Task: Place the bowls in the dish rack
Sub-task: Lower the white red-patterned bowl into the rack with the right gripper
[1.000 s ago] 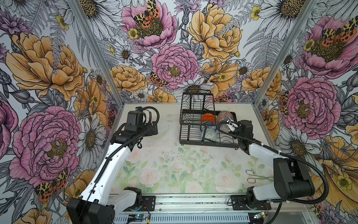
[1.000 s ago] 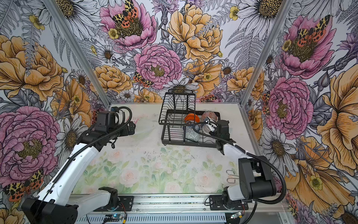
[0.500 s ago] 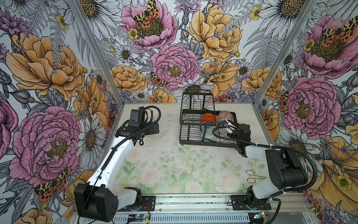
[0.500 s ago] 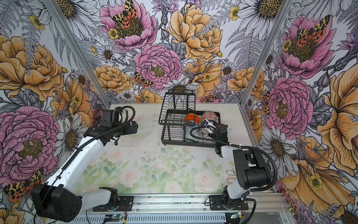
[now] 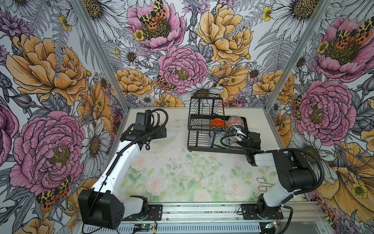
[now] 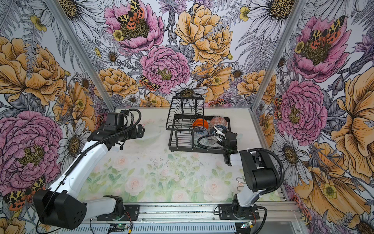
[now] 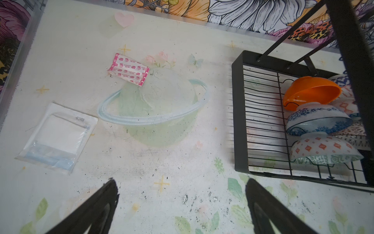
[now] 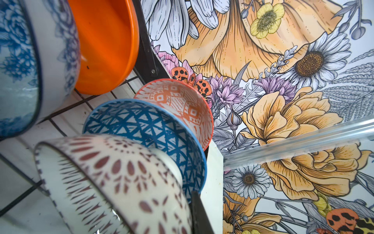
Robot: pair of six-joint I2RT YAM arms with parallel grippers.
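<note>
Table [image 7: 182, 162]: a clear pouch [image 7: 58, 137] and a pink packet [image 7: 128, 69] are lying well left of the dish rack [image 7: 239, 121].
Left gripper [image 7: 180, 181]: is hanging left of the dish rack, jaws standing wide apart.
Bowls: 6 are tilting on edge inside the dish rack's right half: orange bowl [image 7: 311, 91], blue floral bowl [image 7: 317, 119], orange-diamond bowl [image 7: 323, 150]; orange-patterned bowl [image 8: 178, 101], blue lattice bowl [image 8: 145, 129], dark-patterned bowl [image 8: 113, 182].
Right gripper [image 5: 239, 135]: is reaching in at the dish rack's right front, jaws pressing nearly together, pinching the dark-patterned bowl.
</note>
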